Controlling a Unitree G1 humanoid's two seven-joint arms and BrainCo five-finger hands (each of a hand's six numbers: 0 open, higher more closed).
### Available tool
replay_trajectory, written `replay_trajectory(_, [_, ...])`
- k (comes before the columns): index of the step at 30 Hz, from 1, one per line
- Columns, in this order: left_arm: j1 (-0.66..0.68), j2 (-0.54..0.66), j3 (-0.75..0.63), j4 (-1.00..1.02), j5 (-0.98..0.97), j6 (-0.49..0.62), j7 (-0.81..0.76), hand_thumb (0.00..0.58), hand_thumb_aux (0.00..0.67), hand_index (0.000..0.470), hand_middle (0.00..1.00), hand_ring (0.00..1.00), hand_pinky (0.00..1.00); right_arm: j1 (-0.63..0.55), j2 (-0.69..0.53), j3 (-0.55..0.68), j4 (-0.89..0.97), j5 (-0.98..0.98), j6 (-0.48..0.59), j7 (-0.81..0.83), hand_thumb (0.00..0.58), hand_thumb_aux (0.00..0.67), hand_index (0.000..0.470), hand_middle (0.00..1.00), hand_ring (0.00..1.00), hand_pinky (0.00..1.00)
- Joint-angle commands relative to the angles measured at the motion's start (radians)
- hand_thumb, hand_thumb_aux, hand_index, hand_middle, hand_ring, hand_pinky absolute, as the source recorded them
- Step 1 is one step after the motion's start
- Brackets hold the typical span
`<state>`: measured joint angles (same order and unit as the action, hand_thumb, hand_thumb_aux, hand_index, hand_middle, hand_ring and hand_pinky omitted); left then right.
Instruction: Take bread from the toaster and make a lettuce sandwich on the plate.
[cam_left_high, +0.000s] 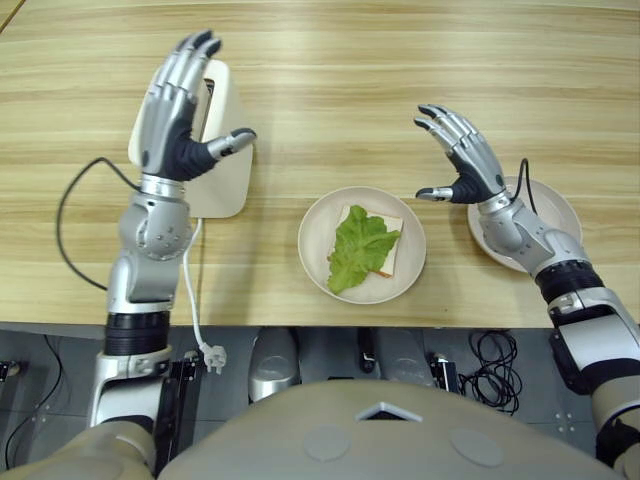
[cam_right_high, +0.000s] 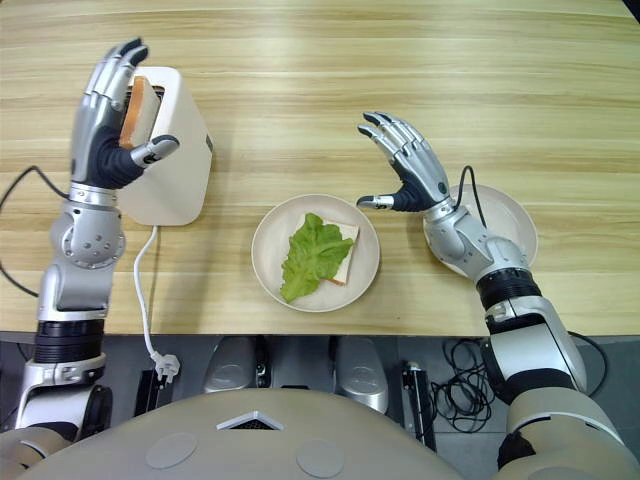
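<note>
Left of the plate (cam_right_high: 266, 228) with lettuce (cam_right_high: 308, 255), the left robot hand (cam_right_high: 103, 125) hovers open by a bread slice (cam_right_high: 140, 108) at the toaster (cam_right_high: 180, 170). Right of it, the right robot hand (cam_right_high: 415, 170) hovers spread.

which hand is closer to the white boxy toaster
Left. The left hand is right over the white boxy toaster, by its bread slice; the right hand hovers far across, beyond the round beige plate with lettuce.

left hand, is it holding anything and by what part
Nothing: the left hand hovers open by the bread slice standing in the toaster.
</note>
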<state>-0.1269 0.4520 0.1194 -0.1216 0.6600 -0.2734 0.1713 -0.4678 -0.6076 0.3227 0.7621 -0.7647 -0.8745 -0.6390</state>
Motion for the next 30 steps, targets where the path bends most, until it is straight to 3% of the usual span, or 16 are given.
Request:
replay_trajectory(1, [-0.007, 0.047, 0.013, 0.084, 0.096, 0.096, 0.045, 0.000, 0.000, 0.000, 0.00, 0.00, 0.00, 0.010, 0.004, -0.020, -0.010, 0.015, 0.003, -0.009, 0.000, 0.000, 0.000, 0.00, 0.00, 0.00])
replay_trajectory(11, [-0.042, 0.099, -0.057, 0.291, 0.133, 0.248, 0.031, 0.000, 0.000, 0.000, 0.00, 0.00, 0.00, 0.026, 0.019, -0.027, 0.004, 0.013, 0.002, -0.008, 0.000, 0.000, 0.000, 0.00, 0.00, 0.00])
replay_trajectory(20, [-0.080, 0.108, -0.110, 0.354, 0.107, 0.297, -0.008, 0.000, 0.000, 0.000, 0.00, 0.00, 0.00, 0.033, 0.022, -0.030, 0.008, 0.014, 0.002, -0.008, 0.000, 0.000, 0.000, 0.00, 0.00, 0.00])
replay_trajectory(21, [-0.083, 0.109, -0.113, 0.357, 0.103, 0.296, -0.006, 0.187, 0.118, 0.081, 0.00, 0.00, 0.00, 0.035, 0.022, -0.030, 0.008, 0.013, 0.002, -0.009, 0.000, 0.000, 0.000, 0.00, 0.00, 0.00])
replay_trajectory(22, [-0.086, 0.108, -0.116, 0.359, 0.099, 0.294, -0.003, 0.534, 0.481, 0.330, 0.00, 0.00, 0.00, 0.037, 0.022, -0.030, 0.008, 0.013, 0.002, -0.009, 0.000, 0.000, 0.000, 0.00, 0.00, 0.00])
replay_trajectory(23, [-0.089, 0.108, -0.119, 0.359, 0.096, 0.294, -0.002, 0.534, 0.481, 0.330, 0.00, 0.00, 0.00, 0.039, 0.022, -0.031, 0.008, 0.014, 0.002, -0.009, 0.000, 0.000, 0.000, 0.00, 0.00, 0.00])
replay_trajectory(24, [-0.092, 0.108, -0.122, 0.360, 0.093, 0.294, -0.001, 0.580, 0.670, 0.460, 0.00, 0.00, 0.00, 0.040, 0.022, -0.032, 0.008, 0.015, 0.003, -0.009, 0.000, 0.000, 0.000, 0.00, 0.00, 0.00])
replay_trajectory(30, [-0.117, 0.110, -0.141, 0.379, 0.081, 0.274, 0.031, 0.580, 0.670, 0.460, 0.00, 0.00, 0.00, 0.043, 0.024, -0.032, 0.009, 0.015, 0.007, -0.008, 0.000, 0.000, 0.000, 0.00, 0.00, 0.00])
